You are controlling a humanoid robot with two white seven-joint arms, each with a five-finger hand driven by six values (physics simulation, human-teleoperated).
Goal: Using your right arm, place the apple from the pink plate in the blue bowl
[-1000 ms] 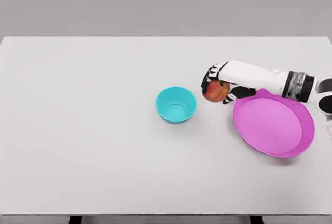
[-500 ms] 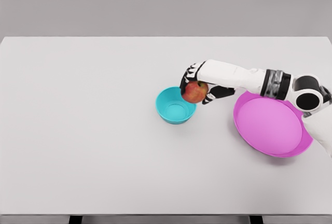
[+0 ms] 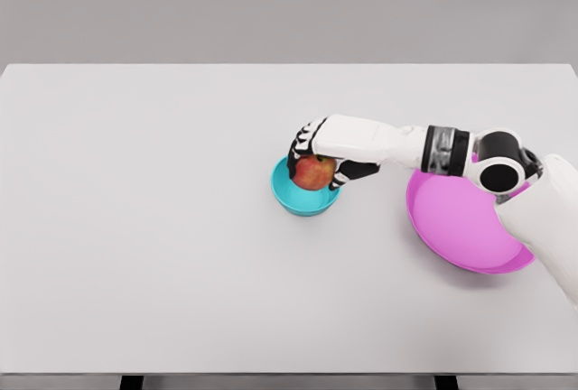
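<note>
So your apple is sitting right over the blue bowl, round and red with a yellowish patch, smooth and a bit shiny, and it covers most of the bowl's opening from this angle. You can't tell whether it's touching the inside of the bowl. Your right hand is wrapped around it, with the dark-jointed fingers curled over the top and far side and the thumb tucked under on the near right, so it's a proper closed grip with the fruit inside. The bowl itself is a small teal-blue round thing, plain and plastic-looking, with a thin rim. The glossy white forearm runs off to the right, with a dark band at the wrist, passing over the far edge of the pink plate. That plate is wide, shallow and smooth, well apart from the bowl. Everything sits on a flat matte white table.
</note>
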